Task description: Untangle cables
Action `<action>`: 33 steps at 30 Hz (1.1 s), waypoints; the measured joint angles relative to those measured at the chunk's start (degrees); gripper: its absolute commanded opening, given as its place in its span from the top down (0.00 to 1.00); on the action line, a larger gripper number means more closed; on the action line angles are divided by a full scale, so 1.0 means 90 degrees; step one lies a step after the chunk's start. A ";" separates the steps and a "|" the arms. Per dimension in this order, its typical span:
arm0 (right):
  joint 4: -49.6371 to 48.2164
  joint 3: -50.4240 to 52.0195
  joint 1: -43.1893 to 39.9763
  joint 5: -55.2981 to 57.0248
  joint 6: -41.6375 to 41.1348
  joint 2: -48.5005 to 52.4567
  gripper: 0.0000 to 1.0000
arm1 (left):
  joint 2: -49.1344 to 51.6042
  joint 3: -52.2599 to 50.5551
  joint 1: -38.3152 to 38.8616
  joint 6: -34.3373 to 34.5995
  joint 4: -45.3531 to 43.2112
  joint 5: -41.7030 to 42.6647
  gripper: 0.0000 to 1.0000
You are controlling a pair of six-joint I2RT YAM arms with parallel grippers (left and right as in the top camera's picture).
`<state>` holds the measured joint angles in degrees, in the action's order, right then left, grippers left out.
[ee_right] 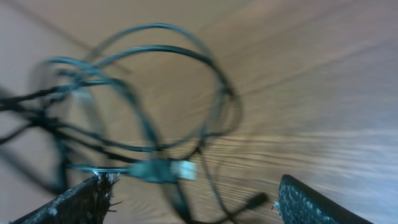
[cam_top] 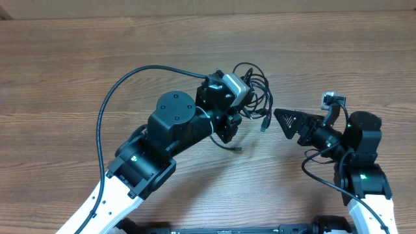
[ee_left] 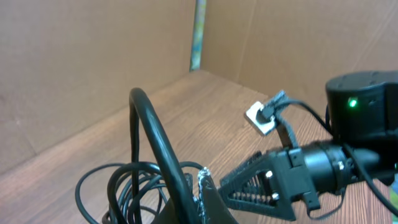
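Observation:
The cables (cam_top: 254, 91) are thin black cords bunched in loose loops at the table's middle. One plug end (cam_top: 264, 124) hangs toward the right gripper and another end (cam_top: 238, 149) trails below the left gripper. My left gripper (cam_top: 227, 127) is at the bundle's left edge and looks shut on a black cord; in the left wrist view the loops (ee_left: 124, 190) lie beside its fingers (ee_left: 208, 199). My right gripper (cam_top: 279, 117) is open just right of the bundle. In the blurred right wrist view a cable plug (ee_right: 168, 169) lies between its spread fingers (ee_right: 193, 199).
The wooden table (cam_top: 78, 58) has a cardboard wall along the back (ee_left: 93, 56). The left arm's own thick black cable (cam_top: 110, 104) arcs over the table's left part. The right arm (cam_top: 361, 140) stands at the right front.

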<state>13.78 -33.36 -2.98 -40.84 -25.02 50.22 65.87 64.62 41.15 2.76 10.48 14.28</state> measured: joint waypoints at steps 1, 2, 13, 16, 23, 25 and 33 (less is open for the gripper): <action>-0.0112 0.0000 0.0002 -0.0168 0.0002 0.0000 0.16 | 0.0002 0.0000 0.0000 -0.0002 0.0041 0.0017 0.96; -0.0209 0.0000 0.0002 -0.0333 0.0005 0.0000 0.16 | 0.0002 -0.0002 0.0000 -0.0002 0.0046 0.0049 0.96; -0.0367 0.0000 0.0002 -0.0913 0.0024 0.0000 0.16 | 0.0022 -0.0002 0.0000 -0.0002 -0.0831 0.1472 0.96; -0.0391 0.0000 0.0000 -0.0933 0.0022 0.0000 0.16 | 0.0114 -0.0002 0.0000 0.0002 -0.1025 0.1977 0.96; -0.0522 0.0000 0.0000 -0.0889 0.0049 0.0204 0.21 | 0.0340 -0.0002 0.0012 0.0056 -0.1484 0.3058 0.96; -0.0440 0.0000 0.0002 -0.0738 0.0073 0.0311 0.26 | 0.0340 -0.0002 0.0012 0.0075 -0.1503 0.3274 0.96; 0.0486 0.0000 0.0002 0.0542 -0.0015 0.0505 0.32 | 0.0321 -0.0002 0.0007 0.0151 -0.1484 0.3774 0.96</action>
<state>18.15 -33.36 -2.96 -35.97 -25.15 54.76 68.75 64.60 41.21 4.12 -2.87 48.25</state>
